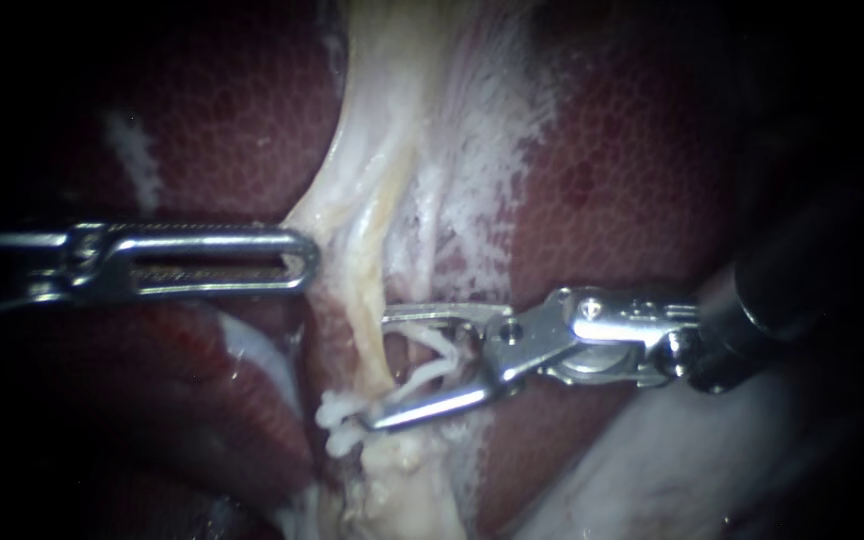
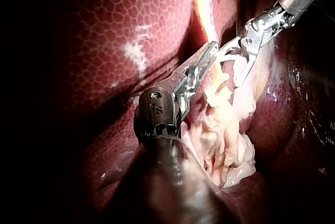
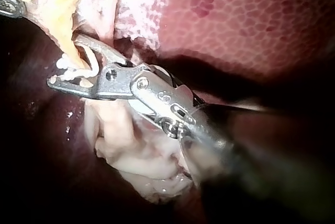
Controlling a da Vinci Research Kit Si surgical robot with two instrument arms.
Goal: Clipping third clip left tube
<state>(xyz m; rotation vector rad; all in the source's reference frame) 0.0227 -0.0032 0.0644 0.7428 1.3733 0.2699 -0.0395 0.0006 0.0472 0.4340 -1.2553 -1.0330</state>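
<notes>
A pale tube [image 1: 370,300] runs down between dark red liver lobes [image 1: 632,170]. Two white clips [image 1: 337,415] sit on it low down. My right instrument [image 1: 377,368] comes in from the right with its jaws spread wide and an open white clip [image 1: 437,362] seated between them. The jaw tips reach the tube just above the white clips. In the right wrist view the right instrument [image 3: 64,60] points at the same tube [image 3: 57,14]. My left instrument [image 1: 297,262], with slotted jaws lying together, pinches the pale tissue's edge [image 1: 302,215] beside the tube.
Frayed white membrane [image 1: 482,170] spreads right of the tube. A pale smooth bulge [image 1: 672,470] lies under the right shaft. Ragged pale tissue [image 2: 225,140] sits ahead of the left instrument's wrist [image 2: 157,114]. The right instrument [image 2: 229,67] shows beyond it.
</notes>
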